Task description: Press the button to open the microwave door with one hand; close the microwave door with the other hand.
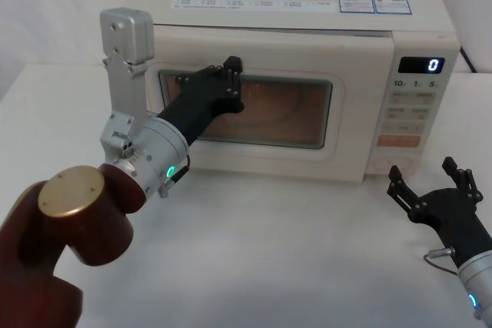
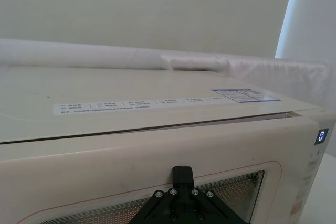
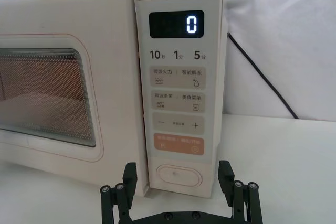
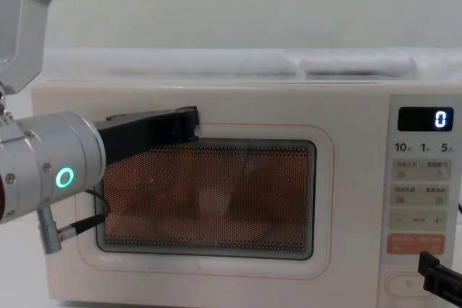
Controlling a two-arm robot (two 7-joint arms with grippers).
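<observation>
The cream microwave (image 1: 307,17) stands at the back of the white table, its display (image 1: 421,64) reading 0. The microwave door (image 1: 354,97) lies almost flush, with a thin dark gap along its top edge (image 2: 157,127). My left gripper (image 1: 232,78) is shut, its tip against the upper left of the door window (image 4: 216,200). My right gripper (image 1: 429,178) hovers open low in front of the control panel. In the right wrist view its fingers (image 3: 129,174) frame the wide cream button (image 3: 181,178) from a short distance. The button (image 1: 396,163) sits at the panel's bottom.
A black cable (image 3: 262,77) runs down behind the microwave's right side. My left arm's brown elbow (image 1: 69,213) fills the near left. Bare white table (image 1: 292,251) lies in front of the oven, and a white cloth-covered ledge (image 2: 105,56) runs behind it.
</observation>
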